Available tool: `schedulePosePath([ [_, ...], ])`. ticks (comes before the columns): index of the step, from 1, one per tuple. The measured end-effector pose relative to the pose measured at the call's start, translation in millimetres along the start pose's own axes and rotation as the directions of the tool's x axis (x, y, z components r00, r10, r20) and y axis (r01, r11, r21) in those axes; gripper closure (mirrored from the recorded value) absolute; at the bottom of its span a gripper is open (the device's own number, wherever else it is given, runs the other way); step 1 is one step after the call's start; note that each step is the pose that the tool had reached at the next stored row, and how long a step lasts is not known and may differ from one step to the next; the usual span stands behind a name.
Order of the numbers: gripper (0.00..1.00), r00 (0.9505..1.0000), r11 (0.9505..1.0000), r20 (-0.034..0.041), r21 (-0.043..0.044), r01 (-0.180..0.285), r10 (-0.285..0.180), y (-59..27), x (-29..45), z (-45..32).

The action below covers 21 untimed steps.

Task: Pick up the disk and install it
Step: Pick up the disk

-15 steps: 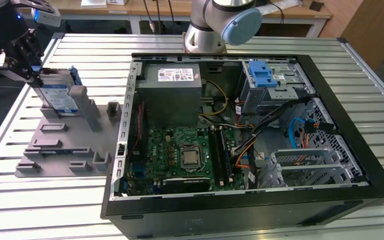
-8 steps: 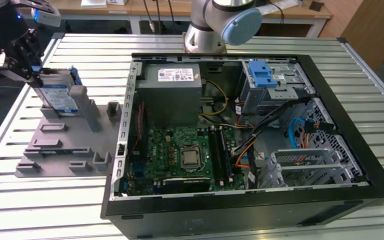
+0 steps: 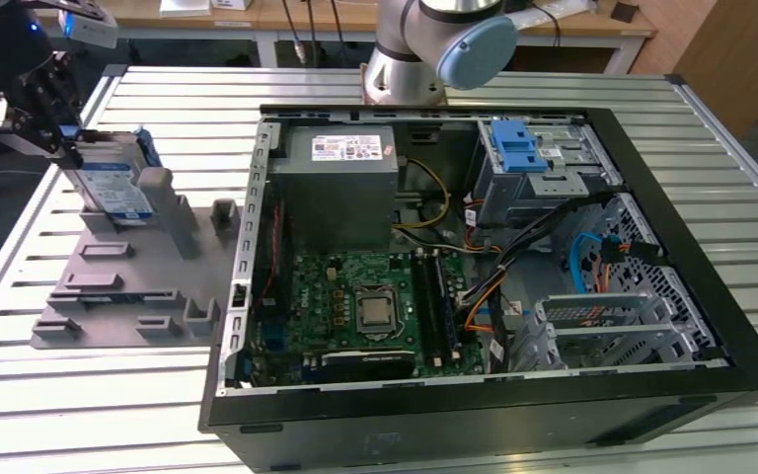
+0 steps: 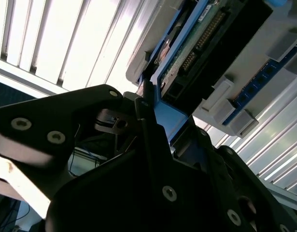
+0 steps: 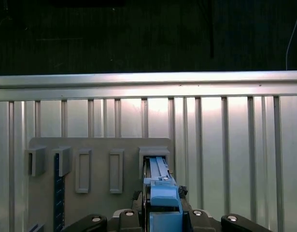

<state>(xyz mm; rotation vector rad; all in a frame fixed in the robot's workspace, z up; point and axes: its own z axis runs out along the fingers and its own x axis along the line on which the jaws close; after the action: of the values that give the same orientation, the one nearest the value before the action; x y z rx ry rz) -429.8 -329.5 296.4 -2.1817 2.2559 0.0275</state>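
The disk [image 3: 118, 183], silver-grey with a white-and-blue label and a blue carrier, stands upright on edge in a slot of the grey fixture plate [image 3: 115, 296] at the exterior view's left. My gripper [image 3: 74, 148] is at its upper end, shut on the blue carrier. In the first wrist view the blue carrier of the disk [image 5: 162, 193] sits between the jaws of the gripper [image 5: 162, 217], over the fixture plate [image 5: 100, 145]. The second wrist view shows the disk [image 4: 187, 53] from its underside, with the dark fingers [image 4: 144, 113] against the blue frame.
An open black computer case [image 3: 695, 197] lies beside the fixture. Inside are a green motherboard [image 3: 352, 296], a grey power supply box [image 3: 340, 158] and a silver drive cage with a blue latch [image 3: 524, 148]. The arm's base [image 3: 413, 59] stands behind the case. The slatted table's edge is near the fixture.
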Motion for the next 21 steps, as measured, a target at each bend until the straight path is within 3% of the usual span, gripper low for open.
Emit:
schedulePosePath([
  [12,0.64,1.0000,1.0000,0.0000,0.0008,0.000,0.000,0.2,-0.3,-18.9],
  [14,0.64,1.0000,1.0000,0.0001,0.0013,0.000,0.000,0.2,-0.4,-26.3],
  [21,0.64,1.0000,1.0000,-0.0001,0.0009,0.000,0.000,0.3,-0.4,-27.6],
])
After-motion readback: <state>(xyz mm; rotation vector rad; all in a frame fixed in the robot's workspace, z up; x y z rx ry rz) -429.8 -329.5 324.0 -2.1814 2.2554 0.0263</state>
